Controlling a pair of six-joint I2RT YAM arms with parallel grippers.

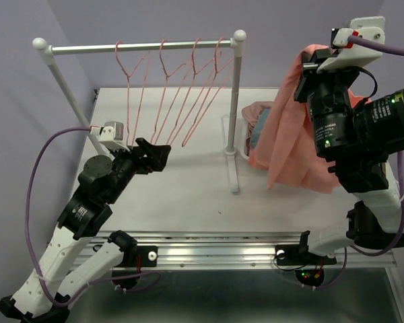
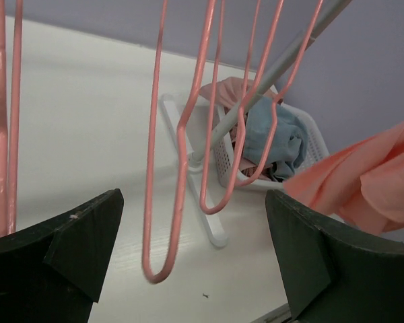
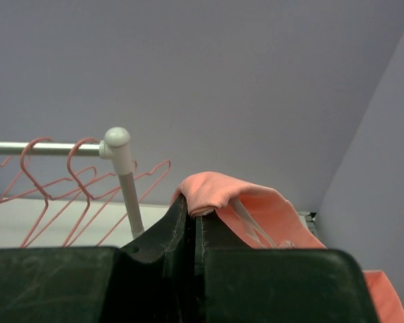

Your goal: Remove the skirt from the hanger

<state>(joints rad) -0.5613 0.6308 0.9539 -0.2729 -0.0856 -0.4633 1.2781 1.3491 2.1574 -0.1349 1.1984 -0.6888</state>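
We judge the hanging-up to be still under way. The skirt (image 1: 293, 134) hangs in the upper right of the top view, bunched into a long salmon drape. Its lower edge falls towards the right side of the bench (image 1: 188, 195), just in front of the white basket (image 2: 223, 161). The right claw (image 3: 192, 222) is closed tight on a fold at the top of the cloth. The left claw (image 1: 163, 153) stands fully open with nothing in it, low at centre left, just before the pink hangers (image 2: 182, 175).

The four hangers on the rail (image 1: 141, 44) look bare, so the skirt seems free of them. The next move, as we read it, is to carry the cloth left towards the hangers, still held up in the right jaws. The long drape could brush the basket or post on the way.

The right wrist view alone shows the pinch itself: dark pads meeting with salmon cloth folded over them. A pale strip lies in the fold, and we cannot tell what it is. In the top view the wrist housing hides those pads, but that view alone gives the whole hang of the skirt. The left wrist view adds the basket's contents, a grey-blue garment (image 2: 276, 138) and a mauve-pink one (image 2: 222, 91), and shows the lower loops of the hangers empty.
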